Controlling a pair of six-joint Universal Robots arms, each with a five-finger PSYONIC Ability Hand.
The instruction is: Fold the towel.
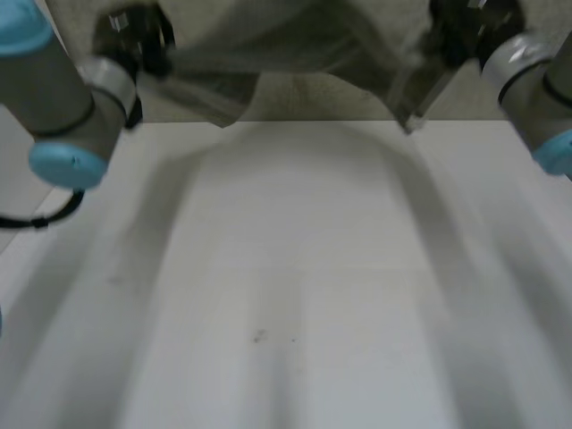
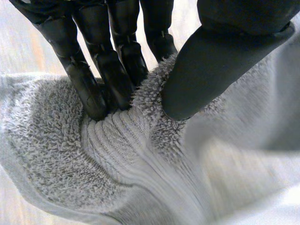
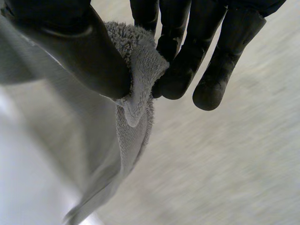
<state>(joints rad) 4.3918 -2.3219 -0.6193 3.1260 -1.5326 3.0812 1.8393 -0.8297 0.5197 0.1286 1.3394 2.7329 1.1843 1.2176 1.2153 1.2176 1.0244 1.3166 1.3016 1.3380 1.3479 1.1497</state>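
Towel, a grey-beige terry cloth, is held up off the white bench near its far edge. It spans the gap between the two hands, and its lower edge sags in a loose drape.

The left robot hand is closed on the towel. Its black fingers press a bunched fold against the thumb, just where the looped pile meets a flat ribbed band.

The right robot hand pinches it too, thumb against fingertips. A narrow hemmed corner is squeezed between them, and the rest of the cloth hangs below the thumb.

The pile is nubby and soft, and the band is woven in fine parallel ridges.
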